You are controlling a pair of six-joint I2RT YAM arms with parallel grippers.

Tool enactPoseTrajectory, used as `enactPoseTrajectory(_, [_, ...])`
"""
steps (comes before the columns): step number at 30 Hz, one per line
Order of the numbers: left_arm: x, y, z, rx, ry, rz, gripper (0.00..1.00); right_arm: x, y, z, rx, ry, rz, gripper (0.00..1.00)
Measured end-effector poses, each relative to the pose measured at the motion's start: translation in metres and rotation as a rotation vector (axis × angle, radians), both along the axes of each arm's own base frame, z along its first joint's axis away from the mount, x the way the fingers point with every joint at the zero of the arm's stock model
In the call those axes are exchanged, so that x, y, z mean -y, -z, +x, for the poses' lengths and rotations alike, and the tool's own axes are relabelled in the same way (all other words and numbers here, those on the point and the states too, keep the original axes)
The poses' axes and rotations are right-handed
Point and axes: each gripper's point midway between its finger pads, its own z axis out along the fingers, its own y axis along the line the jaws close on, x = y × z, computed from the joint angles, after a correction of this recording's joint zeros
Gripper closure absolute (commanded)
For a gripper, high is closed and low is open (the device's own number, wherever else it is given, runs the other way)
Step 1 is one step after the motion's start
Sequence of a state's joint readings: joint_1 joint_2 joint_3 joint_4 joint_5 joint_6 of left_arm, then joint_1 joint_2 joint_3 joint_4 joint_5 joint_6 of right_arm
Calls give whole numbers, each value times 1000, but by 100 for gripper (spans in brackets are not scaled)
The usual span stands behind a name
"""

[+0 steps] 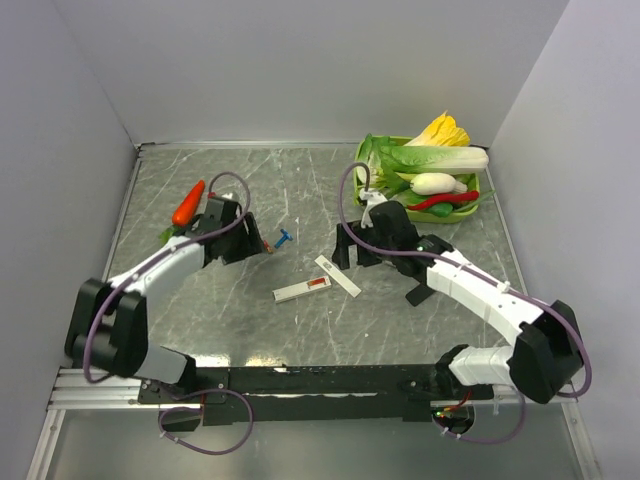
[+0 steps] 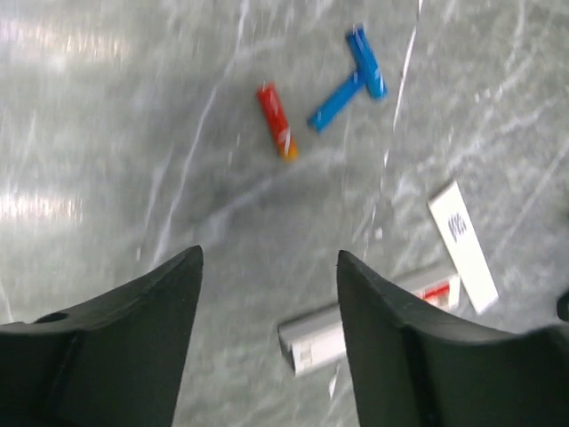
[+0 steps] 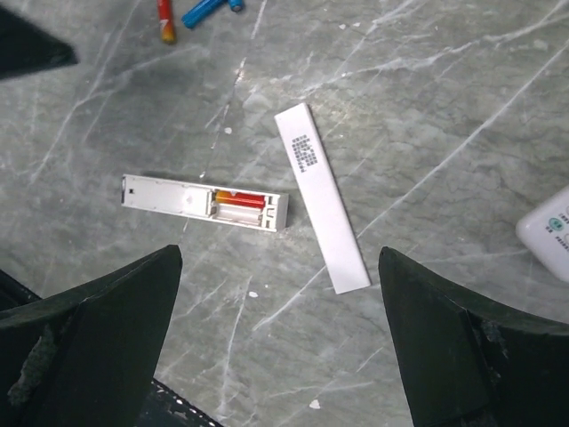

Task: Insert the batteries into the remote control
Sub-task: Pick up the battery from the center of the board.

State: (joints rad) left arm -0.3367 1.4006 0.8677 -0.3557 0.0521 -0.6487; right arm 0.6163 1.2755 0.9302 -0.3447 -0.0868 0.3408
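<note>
The slim white remote control [image 3: 169, 194] lies on the table with its back open; one red-orange battery [image 3: 240, 198] sits in its compartment, beside an empty slot. It also shows in the top view [image 1: 298, 291]. Its white back cover [image 3: 321, 197] lies loose just right of it. A second red-orange battery [image 2: 276, 121] lies loose on the table next to two blue batteries touching in a T shape [image 2: 348, 86]. My left gripper [image 2: 269, 267] is open and empty, near side of that battery. My right gripper [image 3: 280, 267] is open and empty above the table, near the remote and cover.
A green tray [image 1: 372, 146] of toy vegetables stands at the back right. A toy carrot [image 1: 188, 203] lies at the back left. A wider white remote [image 3: 551, 231] shows at the right edge of the right wrist view. A dark object [image 1: 418, 293] lies by the right arm.
</note>
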Motion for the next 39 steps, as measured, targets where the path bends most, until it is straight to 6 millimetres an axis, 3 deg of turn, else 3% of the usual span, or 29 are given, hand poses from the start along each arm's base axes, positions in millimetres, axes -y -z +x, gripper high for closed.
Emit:
enactPoseTrajectory(3, [4, 8, 21, -16, 1, 24, 53, 5, -3, -8, 16, 1, 14, 0])
enactPoseTrajectory(6, [7, 22, 38, -48, 5, 55, 59, 10, -6, -13, 34, 5, 23, 0])
enactPoseTrajectory(11, [7, 49, 54, -107, 7, 108, 60, 18, -1, -17, 37, 21, 16, 1])
enactPoseTrajectory(15, [6, 62, 55, -143, 9, 128, 57, 24, 6, -20, 29, 31, 6, 0])
enactPoseTrajectory(21, [8, 56, 62, -125, 8, 129, 56, 27, 8, -20, 25, 38, 1, 1])
enactPoseTrajectory(26, [9, 62, 70, -131, 3, 138, 58, 27, 9, -21, 23, 33, 4, 1])
enactPoseTrajectory(39, [15, 64, 78, -117, 5, 140, 74, 23, 11, -22, 8, 17, 13, 1])
